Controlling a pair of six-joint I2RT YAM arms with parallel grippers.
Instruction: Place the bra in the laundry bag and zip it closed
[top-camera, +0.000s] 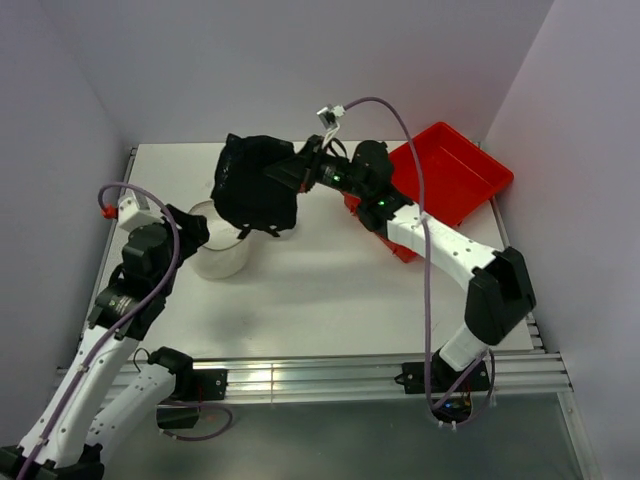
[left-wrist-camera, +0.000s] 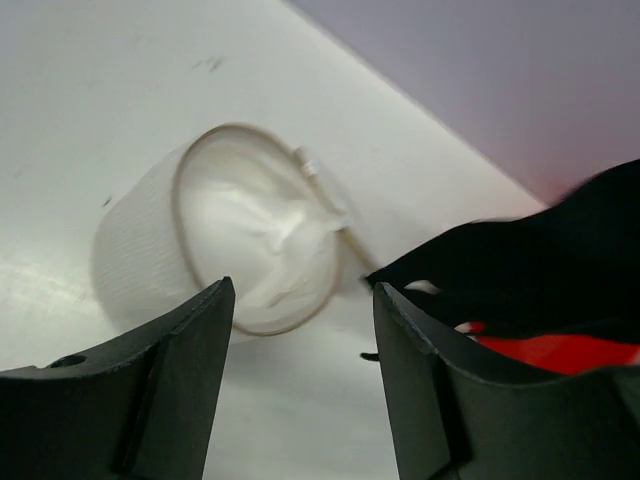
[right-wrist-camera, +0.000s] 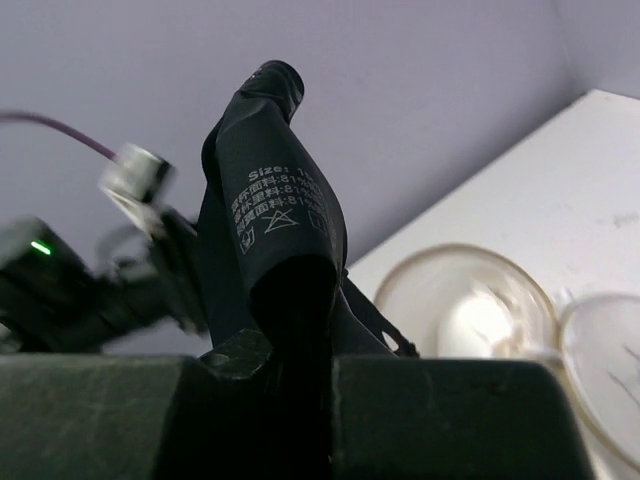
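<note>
**Bag** (top-camera: 222, 250): white mesh drum on the tabletop (top-camera: 330, 290). Its mouth is open and its lid (right-wrist-camera: 605, 370) is flapped aside against the rim. It seems to hold nothing but its own mesh.

**Bra** (top-camera: 255, 185): black, hanging in the air just above the bag's far edge. No part of it is inside the bag.

**Right fingers** (right-wrist-camera: 360, 385): clenched on a fold of the bra, care label showing, above the bag.

**Left fingers** (left-wrist-camera: 200, 340): released and grasping nothing, just beside the bag.

**Tray** (top-camera: 460, 175): red, well apart from the bag, on its right.

**Progress**: early. The bra is lifted and brought to the bag. Lowering it in, tucking in loose fabric, closing the lid and running the zip all remain.
</note>
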